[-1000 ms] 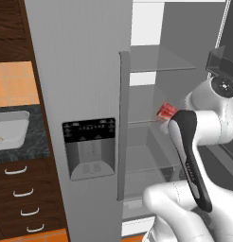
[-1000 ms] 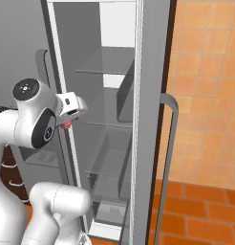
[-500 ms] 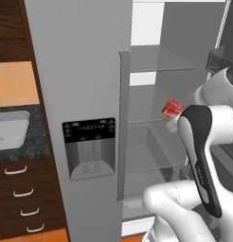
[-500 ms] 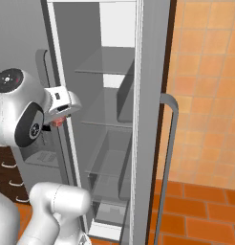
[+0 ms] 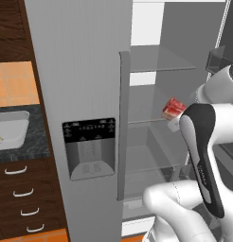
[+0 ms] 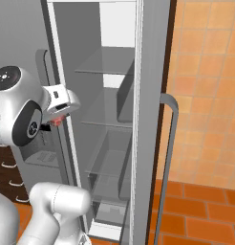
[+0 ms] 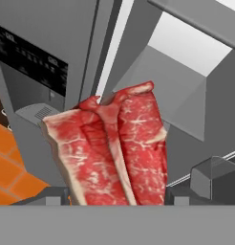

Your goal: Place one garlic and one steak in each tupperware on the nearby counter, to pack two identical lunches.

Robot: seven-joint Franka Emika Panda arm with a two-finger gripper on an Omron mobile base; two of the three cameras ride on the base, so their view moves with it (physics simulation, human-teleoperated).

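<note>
Grey fridge (image 5: 80,71) panels fill most of what I see, its right door swung open onto bare glass shelves (image 5: 158,64), with orange tiled wall at three o'clock in the right base view. My gripper (image 5: 175,116) hangs at the mouth of the open compartment, clamped on the steak (image 7: 114,143); in the hand view the red slab with its whitish fat seam sits upright between my finger tips, and in the left base view it shows as a small red block at about two o'clock from the dispenser panel (image 5: 89,149). Far off at nine o'clock in that view lies the black speckled worktop (image 5: 23,151) with one pale tupperware (image 5: 9,132) on it, something tiny and pale inside, which I cannot identify. I judge the fetching step done and the carrying step in hand: next I must draw the arm clear of the door edge, turn toward the worktop and lower the steak into a container without loosening early.
</note>
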